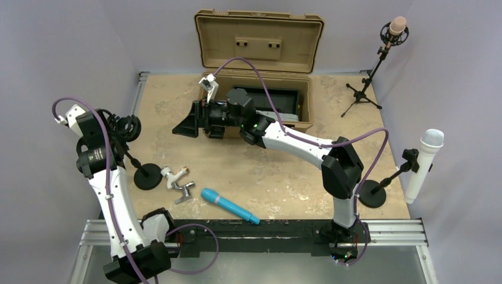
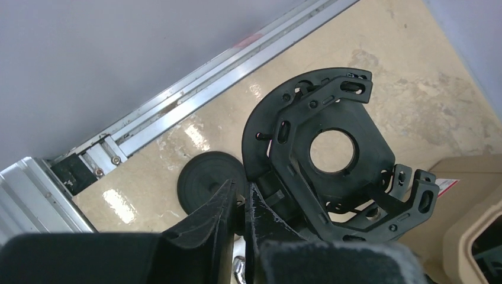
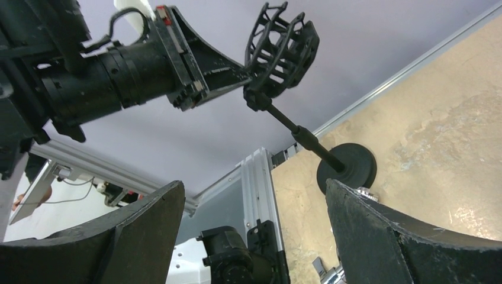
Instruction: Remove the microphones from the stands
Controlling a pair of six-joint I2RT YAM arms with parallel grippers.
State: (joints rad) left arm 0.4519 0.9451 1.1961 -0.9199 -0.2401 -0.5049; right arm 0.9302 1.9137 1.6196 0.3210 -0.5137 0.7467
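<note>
Top view with both wrist views.

The tan bench point(image 1: 266, 183) carries an open equipment case point(image 1: 260, 35) at 12 o'clock.

The right end effector point(image 1: 186, 125) reaches over the middle of the bench toward 9 o'clock. Its jaws are spread wide and it grips nothing. The right wrist view shows both fingers point(image 3: 148, 236) well apart, with the stand framed between them in the distance.

The left end effector point(image 1: 121, 127) sits at 9 o'clock. Its jaws are closed on the neck of the desk stand point(image 1: 148, 176), just below the shock mount point(image 2: 376, 163). The mount's central opening is empty. The stem is tilted, leaning from the round base up toward 10 o'clock.

The blue microphone point(image 1: 229, 206) lies flat on the bench at 6 o'clock, near the front rail, apart from the stand and from both end effectors. Its long axis runs from 10 o'clock to 4 o'clock, the broader head end pointing to 10 o'clock and the slim tail to 4 o'clock.

A small white-and-metal fitting point(image 1: 177, 183) rests between the stand base and the microphone's head.
</note>
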